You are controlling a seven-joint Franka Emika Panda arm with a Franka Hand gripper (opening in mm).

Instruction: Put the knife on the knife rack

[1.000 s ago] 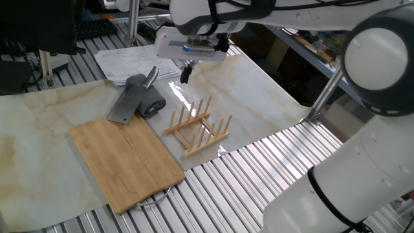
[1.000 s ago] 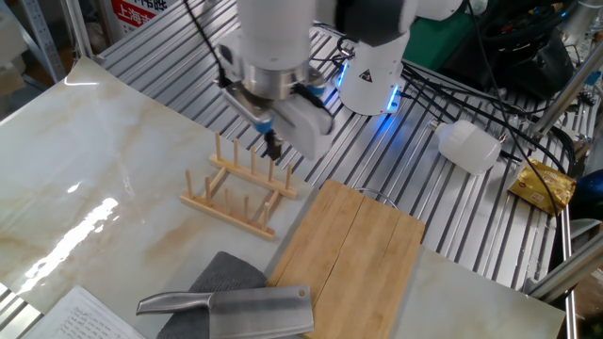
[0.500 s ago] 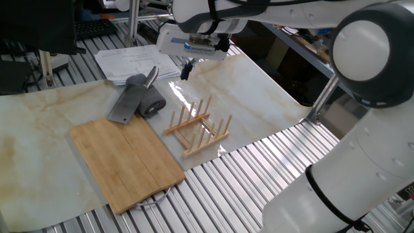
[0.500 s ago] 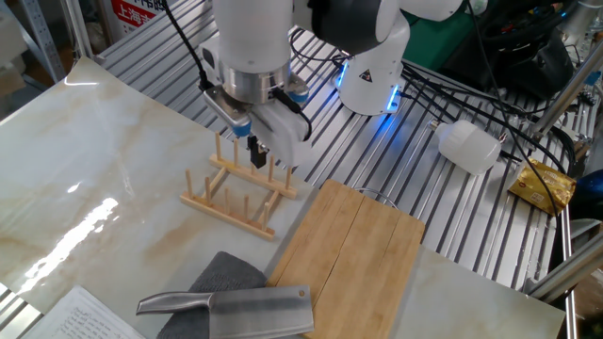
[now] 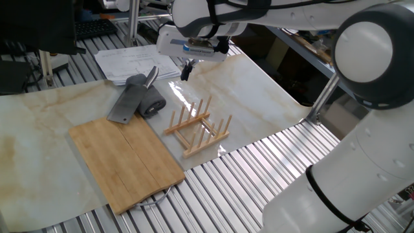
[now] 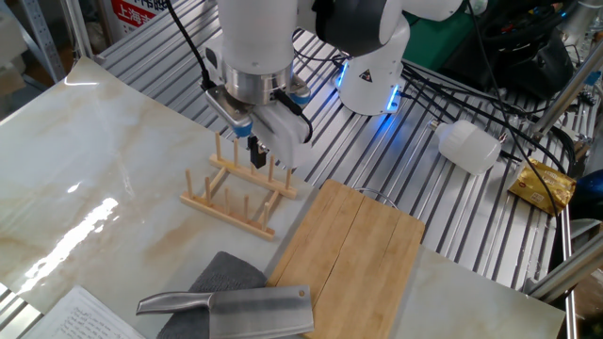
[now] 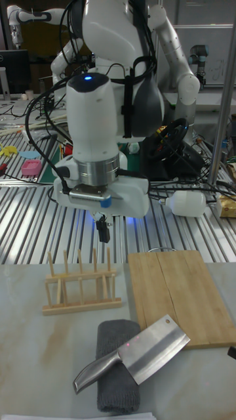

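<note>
The knife [image 5: 131, 96] [image 6: 237, 310] [image 7: 140, 352], a broad grey cleaver with a silvery handle, lies partly on a dark grey rolled cloth [image 5: 152, 101] [image 7: 116, 371] and at the edge of the bamboo cutting board [image 5: 126, 160] [image 6: 355, 251] [image 7: 183, 294]. The light-wood knife rack [image 5: 198, 127] [image 6: 242, 185] [image 7: 80, 284] stands beside the board with nothing in it. My gripper [image 5: 186, 68] [image 6: 254, 152] [image 7: 103, 232] hangs shut above the rack's far side, holding nothing, well apart from the knife.
A stack of white papers [image 5: 132, 63] lies behind the knife. A large white light bulb [image 6: 468, 147] [image 7: 187, 203] and a yellow packet [image 6: 544, 185] rest on the metal slats off the marble mat. Cables run around the arm's base.
The gripper has shifted over the rack, to the left in the other fixed view, within the first half second and has held still since. The knife has not moved.
</note>
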